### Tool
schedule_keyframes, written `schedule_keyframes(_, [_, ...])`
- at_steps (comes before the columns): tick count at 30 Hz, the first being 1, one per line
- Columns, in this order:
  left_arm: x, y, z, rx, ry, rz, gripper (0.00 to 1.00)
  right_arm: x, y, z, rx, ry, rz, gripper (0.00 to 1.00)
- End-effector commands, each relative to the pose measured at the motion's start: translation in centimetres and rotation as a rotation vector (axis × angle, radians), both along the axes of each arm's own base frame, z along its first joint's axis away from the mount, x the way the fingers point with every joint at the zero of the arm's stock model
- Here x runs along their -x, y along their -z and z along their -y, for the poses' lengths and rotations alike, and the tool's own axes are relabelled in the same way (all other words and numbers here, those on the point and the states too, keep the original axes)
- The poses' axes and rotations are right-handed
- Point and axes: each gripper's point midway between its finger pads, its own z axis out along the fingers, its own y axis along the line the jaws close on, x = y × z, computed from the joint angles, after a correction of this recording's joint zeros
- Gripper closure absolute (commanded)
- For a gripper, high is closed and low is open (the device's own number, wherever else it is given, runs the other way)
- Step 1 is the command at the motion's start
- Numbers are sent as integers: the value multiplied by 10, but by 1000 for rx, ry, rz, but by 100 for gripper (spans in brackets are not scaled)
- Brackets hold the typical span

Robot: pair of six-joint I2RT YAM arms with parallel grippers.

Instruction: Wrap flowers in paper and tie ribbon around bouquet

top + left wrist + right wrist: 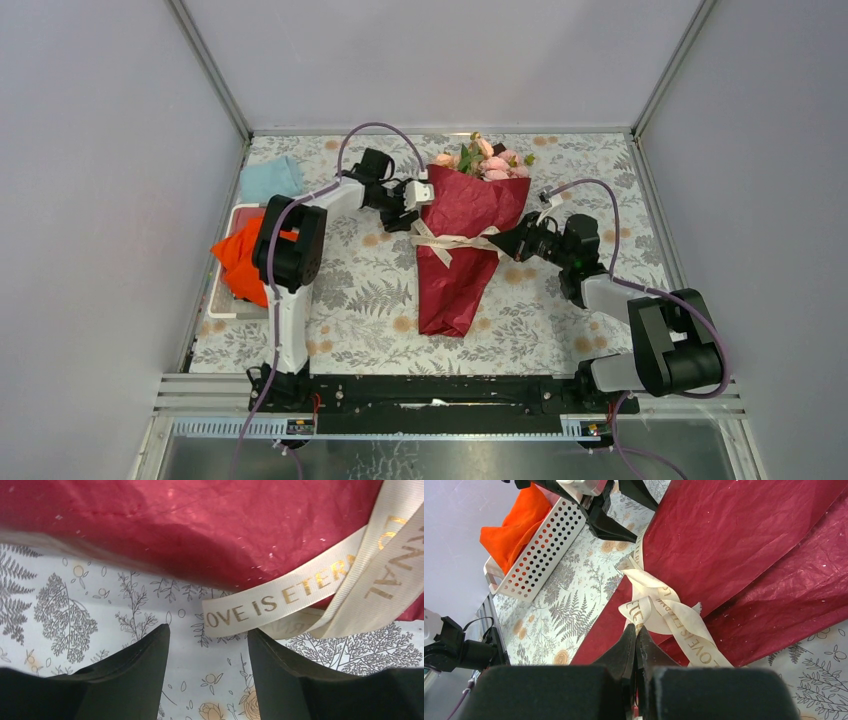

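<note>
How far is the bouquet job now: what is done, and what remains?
Done: the dark red paper cone already encloses the pink artificial roses. In hand: the cream lettered ribbon crosses the cone's waist; the right gripper is shut on it, the left gripper open beside it. Remaining: no finished bow shows, and a ribbon end lies loose.

The paper is thin and crinkled, slightly glossy dark red with small bright glints. The ribbon is smooth cream cloth with a soft sheen and shiny gold letters. The tablecloth looks smooth and matt. The basket is white perforated plastic, and the orange cloth looks soft and matt.
</note>
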Motion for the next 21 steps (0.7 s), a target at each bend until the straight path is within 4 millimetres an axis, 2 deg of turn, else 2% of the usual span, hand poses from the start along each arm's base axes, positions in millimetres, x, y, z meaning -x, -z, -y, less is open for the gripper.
schedule_keyframes(1, [10, 6, 19, 5, 140, 54, 35, -4, -14, -4, -1, -32, 64, 100])
schedule_keyframes(4, [9, 8, 25, -24, 138, 59, 42, -6, -16, -4, -6, -26, 67, 100])
schedule_keyframes(8, [16, 13, 22, -53, 124, 29, 63, -7, -19, -6, -13, -44, 62, 100])
schedule_keyframes(9, [19, 13, 21, -54, 125, 24, 70, -8, -19, -6, -13, -42, 62, 100])
schedule_keyframes(12, [30, 7, 20, -46, 135, 1, 100, -9, -21, -5, -14, -36, 66, 100])
schedule_keyframes(14, [30, -3, 16, -45, 100, 1, 100, -13, -23, 2, -15, -5, 57, 100])
schedule_keyframes(17, [10, -24, 1, -15, -77, 4, 100, -19, -29, 17, -27, 59, 51, 100])
schedule_keyframes(21, [-5, -44, -15, 43, -273, -24, 100, -21, -19, 38, -9, 153, -2, 100])
